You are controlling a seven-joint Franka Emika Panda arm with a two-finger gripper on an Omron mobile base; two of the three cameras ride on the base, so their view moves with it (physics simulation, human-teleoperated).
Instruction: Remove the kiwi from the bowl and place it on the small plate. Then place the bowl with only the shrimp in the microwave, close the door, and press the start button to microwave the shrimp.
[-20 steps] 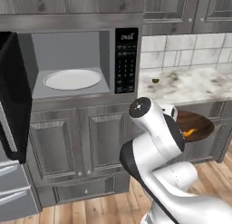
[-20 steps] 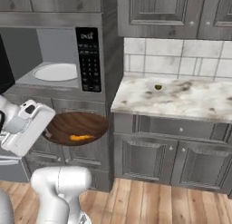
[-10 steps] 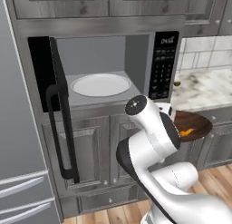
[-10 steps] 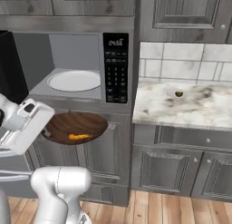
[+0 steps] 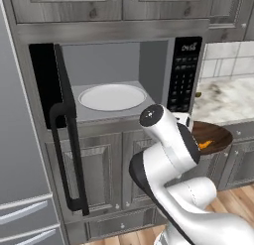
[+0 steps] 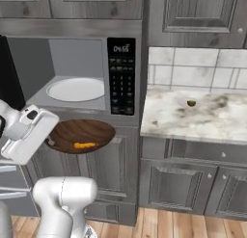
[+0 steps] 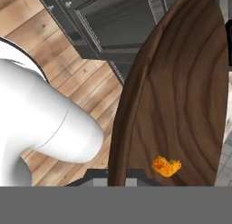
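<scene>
My gripper is shut on the left rim of the dark wooden bowl, holding it level in front of the cabinet below the microwave. The orange shrimp lies alone in the bowl; in the hand view the shrimp sits near the held rim. From the left base, the bowl shows to the right of my arm. The door stands wide open at the left, with its bar handle. The white turntable is bare. The kiwi rests on the small plate on the counter.
The marble counter runs right of the microwave, with grey cabinets below and above. A steel fridge stands left of the open door. The keypad panel is on the microwave's right side. Wood floor lies below.
The whole scene has slid rightward in both base views as the base moves left; the microwave opening is now nearer the middle. The bowl stays in my gripper.
</scene>
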